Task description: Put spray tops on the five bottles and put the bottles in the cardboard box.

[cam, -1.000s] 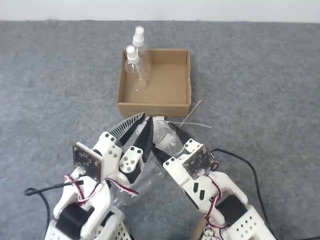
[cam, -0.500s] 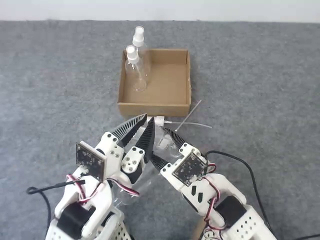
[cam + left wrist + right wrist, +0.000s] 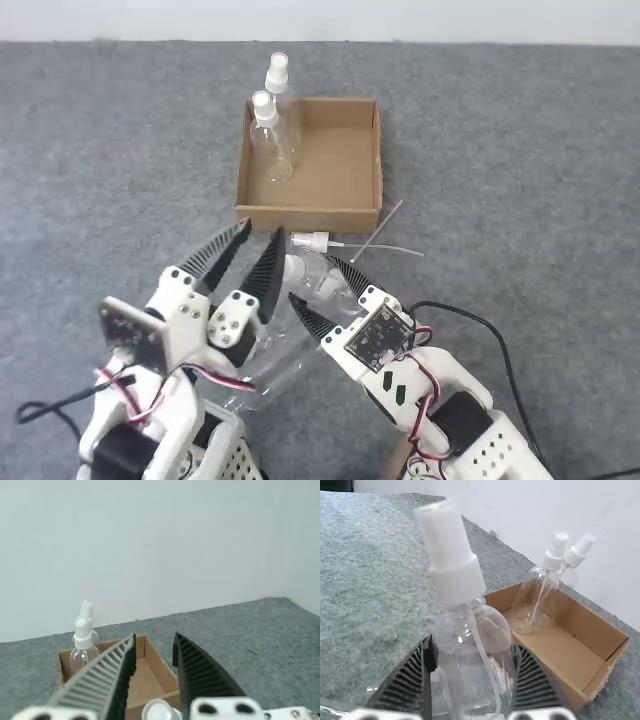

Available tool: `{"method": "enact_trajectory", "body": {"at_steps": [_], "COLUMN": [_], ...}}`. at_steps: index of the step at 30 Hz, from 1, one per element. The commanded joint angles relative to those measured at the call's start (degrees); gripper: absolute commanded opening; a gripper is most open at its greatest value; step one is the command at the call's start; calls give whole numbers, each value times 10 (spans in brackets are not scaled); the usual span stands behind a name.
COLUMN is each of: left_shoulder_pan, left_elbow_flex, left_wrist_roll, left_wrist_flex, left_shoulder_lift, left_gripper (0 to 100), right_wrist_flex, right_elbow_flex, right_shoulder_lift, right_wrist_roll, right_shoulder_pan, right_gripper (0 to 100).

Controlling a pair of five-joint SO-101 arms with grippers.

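- Backing away sideways goes the left hand [image 3: 264,228], fingers wide, empty.
- That leaves the spray top [image 3: 450,555] looking seated on the bottle [image 3: 470,670], gripped by the right hand [image 3: 310,277] just before the box [image 3: 300,215].
- Looks ready to go in beside the two capped bottles [image 3: 270,140].

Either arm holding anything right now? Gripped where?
Right gripper holds a spray-topped bottle, jaws clamped on its body below the shoulder. Left gripper holds nothing.
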Motion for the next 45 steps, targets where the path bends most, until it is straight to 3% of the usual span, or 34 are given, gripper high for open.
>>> {"method": "enact_trajectory", "body": {"at_steps": [1, 10, 19, 27, 37, 45], "left_shoulder_pan": [-16, -40, -64, -57, 4, 2], "left_elbow_flex": [-30, -15, 58, 86, 124, 109], "left_wrist_roll": [-2, -4, -4, -2, -40, -40], "left_wrist_flex": [3, 1, -74, -72, -71, -71], "left_shoulder_lift": [-7, -7, -7, -6, -6, -7], "left_gripper": [115, 112, 111, 111, 111, 111], "right_wrist_flex": [-2, -3, 1, 0, 0, 1], "right_elbow_flex": [-35, -40, -51, -50, -50, -50], "right_shoulder_lift": [-12, -13, -13, -13, -13, -13], "right_wrist_roll": [-8, -25, -25, -25, -25, -25], "right_shoulder_pan": [-2, 18, 18, 18, 18, 18], "right_gripper": [6, 6, 6, 6, 6, 6]}}
